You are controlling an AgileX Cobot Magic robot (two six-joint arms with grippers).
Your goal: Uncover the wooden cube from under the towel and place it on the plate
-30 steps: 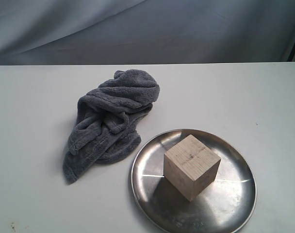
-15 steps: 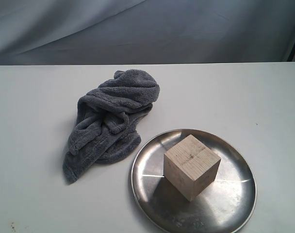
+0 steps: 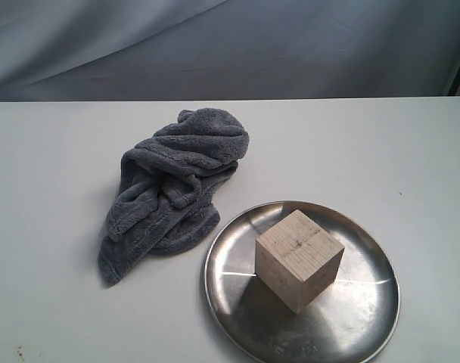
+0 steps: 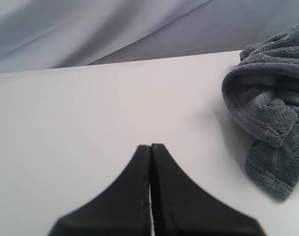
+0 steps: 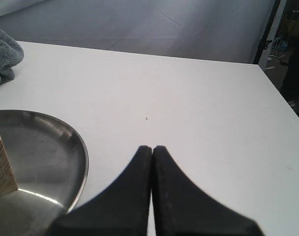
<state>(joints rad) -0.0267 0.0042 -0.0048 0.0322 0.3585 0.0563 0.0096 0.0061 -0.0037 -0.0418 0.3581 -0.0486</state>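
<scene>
The pale wooden cube (image 3: 299, 259) stands uncovered on the round silver plate (image 3: 366, 302) at the front right of the white table. The dark grey towel (image 3: 173, 185) lies crumpled in a heap to the plate's left, just off its rim. Neither arm shows in the exterior view. My left gripper (image 4: 150, 146) is shut with nothing in it, above bare table beside the towel (image 4: 270, 110). My right gripper (image 5: 152, 147) is also shut and empty, with the plate's rim (image 5: 80, 147) and an edge of the cube (image 5: 2, 167) off to one side.
A grey cloth backdrop (image 3: 230, 45) hangs behind the table's far edge. The table's right edge (image 5: 280, 98) shows in the right wrist view, with dark equipment (image 5: 294, 54) beyond it.
</scene>
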